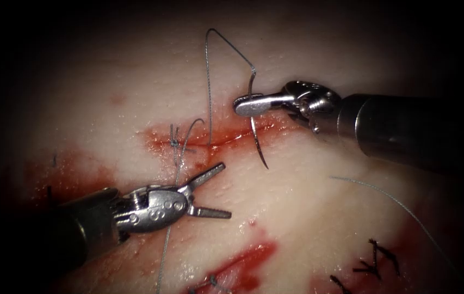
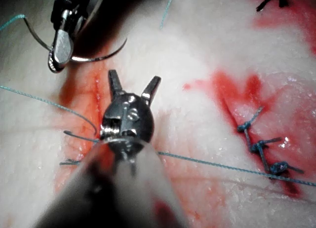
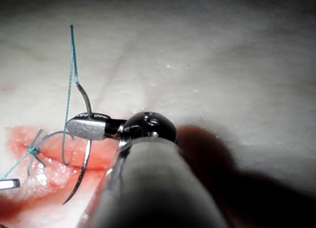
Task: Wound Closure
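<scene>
My right tool (image 1: pixel 245 105) comes in from the right, its jaws shut on the curved needle (image 1: pixel 259 141) about a third of the way from its tail. The needle hangs across the cut (image 1: pixel 226 137) with its tip free of the tissue on the near side. In the right wrist view the same grip (image 3: pixel 86 128) holds the needle (image 3: pixel 83 171). Thread (image 1: pixel 209 81) arcs up from the tail and drops into the cut. A knotted stitch (image 1: pixel 174 142) sits further left. My left tool (image 1: pixel 226 190) stands open below the cut, holding nothing; its jaws (image 2: pixel 134 77) spread wide.
A strand of thread (image 1: pixel 165 239) runs past the left tool toward the near edge. Red fluid (image 1: pixel 240 265) pools below. Dark stitches (image 1: pixel 376 258) close another cut at lower right, with a loose thread (image 1: pixel 400 204) beside them. Blue knots (image 2: pixel 257 145) line a second cut.
</scene>
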Controlling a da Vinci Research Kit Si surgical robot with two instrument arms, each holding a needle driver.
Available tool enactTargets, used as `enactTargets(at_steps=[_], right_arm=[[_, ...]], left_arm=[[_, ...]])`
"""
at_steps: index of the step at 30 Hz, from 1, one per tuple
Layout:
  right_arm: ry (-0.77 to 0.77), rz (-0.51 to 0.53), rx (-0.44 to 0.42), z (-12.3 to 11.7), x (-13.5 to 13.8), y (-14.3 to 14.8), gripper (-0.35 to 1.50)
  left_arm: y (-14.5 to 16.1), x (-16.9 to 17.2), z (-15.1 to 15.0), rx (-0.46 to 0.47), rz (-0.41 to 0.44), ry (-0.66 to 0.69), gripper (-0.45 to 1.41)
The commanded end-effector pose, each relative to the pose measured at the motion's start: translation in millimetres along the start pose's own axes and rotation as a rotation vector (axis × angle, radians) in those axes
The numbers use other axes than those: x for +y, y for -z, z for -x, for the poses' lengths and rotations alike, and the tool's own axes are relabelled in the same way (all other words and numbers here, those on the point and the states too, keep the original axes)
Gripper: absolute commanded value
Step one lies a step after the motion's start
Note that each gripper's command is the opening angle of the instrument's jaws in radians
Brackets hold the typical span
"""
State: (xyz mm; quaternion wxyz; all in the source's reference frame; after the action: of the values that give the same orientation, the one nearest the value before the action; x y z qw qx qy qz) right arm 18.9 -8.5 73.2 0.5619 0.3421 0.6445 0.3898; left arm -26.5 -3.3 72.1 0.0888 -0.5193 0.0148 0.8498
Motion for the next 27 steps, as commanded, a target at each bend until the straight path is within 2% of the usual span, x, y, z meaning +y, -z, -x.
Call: enactTargets(at_steps=[1,3,4,5,6,7,11,12,14,17,19,23,24,27], right_arm=[[0.06,-0.005,-0.004,0.5,0.6,-1.2,-0.35],[0.141,-0.006,-0.003,1.1,0.5,-1.6,-0.35],[0.193,-0.004,-0.001,1.6,0.4,-2.1,-0.35],[0.206,-0.01,-0.002,1.8,0.3,-2.3,-0.35],[0.213,-0.017,-0.003,2.0,0.1,-2.8,-0.35],[0.218,-0.02,-0.001,2.0,0.0,-2.9,-0.35],[0.217,-0.027,0.007,2.0,-0.1,-3.1,-0.35],[0.216,-0.029,0.012,1.9,0.0,-3.0,-0.35],[0.214,-0.025,0.028,1.7,0.1,-2.8,-0.35],[0.218,-0.02,0.042,1.5,0.2,-2.6,-0.35],[0.223,-0.016,0.043,1.5,0.1,-2.7,-0.35],[0.229,-0.016,0.046,1.5,0.1,-2.8,-0.35],[0.229,-0.017,0.049,1.5,0.1,-2.8,-0.35],[0.229,-0.014,0.05,1.6,0.0,-2.8,-0.35]], left_arm=[[-1.0,-0.8,0.6,-0.011,0.004,0.011,0.22],[-1.3,-1.4,1.3,-0.032,0.016,0.025,0.15],[-1.7,-2.1,2.1,-0.085,0.008,0.059,-0.05],[-1.8,-2.4,2.5,-0.107,0.0,0.08,-0.11],[-2.2,-3.1,3.4,-0.156,0.013,0.103,-0.42],[-2.4,-3.4,3.9,-0.175,0.025,0.111,-0.45],[-3.3,-4.4,6.0,-0.29,0.08,0.117,-0.45],[-3.6,-4.3,6.7,-0.365,0.098,0.1,-0.45],[-3.8,-4.1,7.6,-0.454,0.106,0.082,-0.45],[-4.1,-4.4,8.1,-0.497,0.096,0.084,-0.45],[-4.7,-5.3,8.5,-0.537,0.05,0.083,-0.45],[-5.1,-6.0,8.7,-0.557,0.04,0.076,-0.45],[-5.3,-7.0,9.2,-0.599,0.033,0.073,-0.45],[-5.4,-7.4,9.7,-0.624,0.036,0.069,-0.45]])
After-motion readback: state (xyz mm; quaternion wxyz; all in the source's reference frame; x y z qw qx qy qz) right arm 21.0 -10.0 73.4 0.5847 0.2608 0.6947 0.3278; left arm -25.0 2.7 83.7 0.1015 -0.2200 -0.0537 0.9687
